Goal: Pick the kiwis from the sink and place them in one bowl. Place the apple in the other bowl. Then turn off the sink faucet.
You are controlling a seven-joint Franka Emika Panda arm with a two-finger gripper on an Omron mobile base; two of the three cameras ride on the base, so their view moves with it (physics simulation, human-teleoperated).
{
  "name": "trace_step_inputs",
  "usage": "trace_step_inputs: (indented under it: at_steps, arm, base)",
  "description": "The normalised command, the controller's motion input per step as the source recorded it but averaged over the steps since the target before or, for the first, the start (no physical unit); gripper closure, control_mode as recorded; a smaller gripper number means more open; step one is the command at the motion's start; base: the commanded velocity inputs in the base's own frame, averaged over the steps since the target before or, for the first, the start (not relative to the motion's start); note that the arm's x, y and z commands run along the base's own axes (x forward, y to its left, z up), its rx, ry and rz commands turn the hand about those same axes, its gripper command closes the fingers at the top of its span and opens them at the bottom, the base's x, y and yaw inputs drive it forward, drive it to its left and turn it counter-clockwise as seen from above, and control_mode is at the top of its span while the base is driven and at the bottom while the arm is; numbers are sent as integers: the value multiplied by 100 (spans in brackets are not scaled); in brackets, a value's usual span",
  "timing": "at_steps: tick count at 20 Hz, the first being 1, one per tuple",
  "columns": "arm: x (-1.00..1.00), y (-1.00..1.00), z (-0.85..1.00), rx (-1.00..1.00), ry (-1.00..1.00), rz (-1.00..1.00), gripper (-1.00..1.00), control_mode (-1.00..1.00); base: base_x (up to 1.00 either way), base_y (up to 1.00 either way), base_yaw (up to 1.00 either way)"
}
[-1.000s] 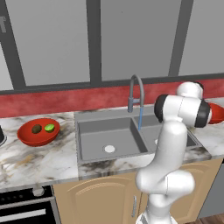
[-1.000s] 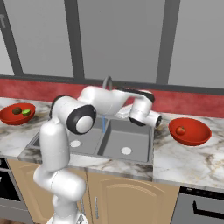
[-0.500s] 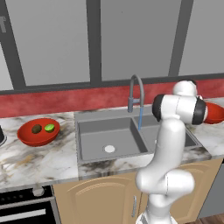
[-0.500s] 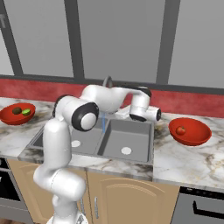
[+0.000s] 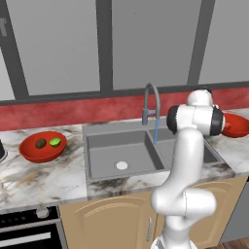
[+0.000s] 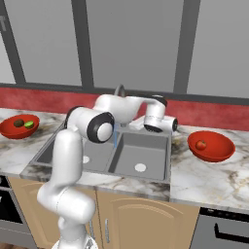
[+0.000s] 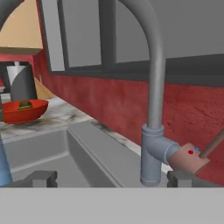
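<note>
Both kiwis, one brown (image 5: pixel 41 143) and one green (image 5: pixel 55 142), lie in the red bowl (image 5: pixel 29 151) on the left counter. The apple (image 6: pixel 201 145) sits in the other bowl (image 6: pixel 214 154), right of the sink (image 5: pixel 99 168). Water (image 5: pixel 156 132) runs from the faucet (image 5: pixel 151 102). In the hand view, my gripper (image 7: pixel 111 178) is open and empty. The faucet's post (image 7: pixel 152 153) and its lever (image 7: pixel 189 158) stand close ahead, near the right fingertip (image 7: pixel 180 177). My hand (image 6: pixel 156 124) hovers over the sink's back right rim.
A red backsplash (image 5: pixel 73 112) and grey wall panels run behind the marble counter (image 6: pixel 204 177). An oven front (image 5: pixel 29 233) sits under the left counter. A dark pot with a paper roll (image 7: pixel 19 83) stands far behind the left bowl.
My hand has swung slightly left, away from the apple bowl and toward the faucet base. The jaws stay open and the fruits have not moved.
</note>
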Motion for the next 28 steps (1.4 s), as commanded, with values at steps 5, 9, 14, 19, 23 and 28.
trace_step_inputs:
  at_steps: [5, 9, 14, 19, 23, 28]
  arm:
    - [40, 0, -4, 0, -2, 0, -100, -100]
    - [35, 0, -9, 0, -3, 0, -100, -100]
    - [39, 4, -15, 0, -1, 0, -100, -100]
    - [37, 0, -8, 0, -1, 0, -100, -100]
    - [36, 0, -6, 0, 0, 0, -100, -100]
    - [32, 4, -7, -1, 0, 1, -100, -100]
  base:
    - [0, 0, 0]
    - [0, 0, 0]
    - [0, 0, 0]
    - [0, 0, 0]
    - [0, 0, 0]
    - [0, 0, 0]
